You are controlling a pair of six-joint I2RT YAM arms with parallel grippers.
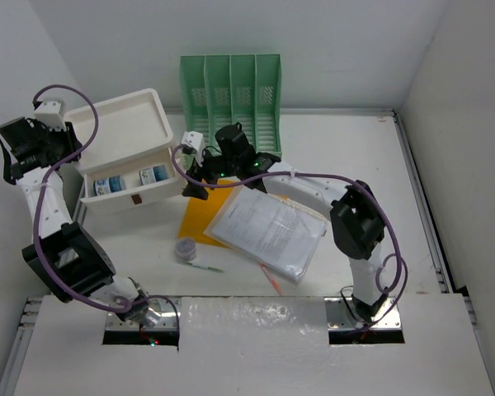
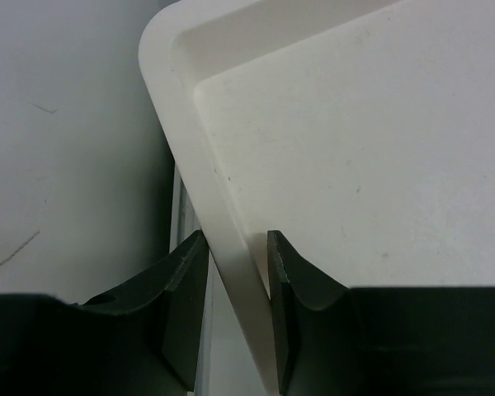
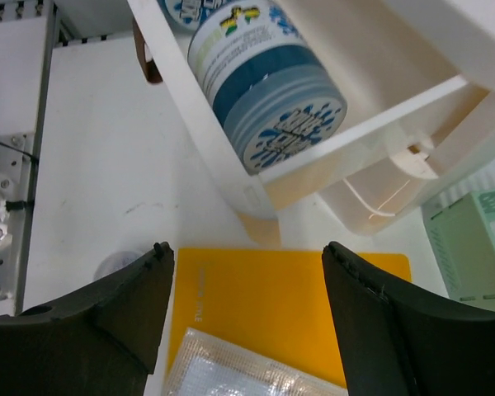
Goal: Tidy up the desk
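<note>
The right gripper (image 3: 246,252) hangs with its jaws spread wide and nothing between them. Directly under its fingers lies a yellow folder (image 3: 264,305). Back toward the wrist, the corner of a clear plastic sleeve of papers (image 3: 231,371) overlaps that folder. Just past the left fingertip a small round pot (image 3: 120,264) sits faintly on the desk (image 3: 91,165), the white tabletop that carries everything here.

Beyond the fingertips is the white drawer box (image 3: 231,165). Its drawer is pulled out toward the hand, and a blue-labelled jar (image 3: 272,91) lies on its side inside. Further off to the hand's right stands a green file organizer (image 3: 474,239). Open jaws facing the drawer suggest the hand is lined up either to reach the jar or to push the drawer home. Which of the two I cannot tell.

The left gripper (image 2: 238,239) is drawn narrow, with one finger on each side of the raised rim (image 2: 223,206) of the box's top tray and close against it. The tray floor stretches away beyond its fingers. That grip most likely steadies the box so that it does not slide while the other hand works at the drawer.
</note>
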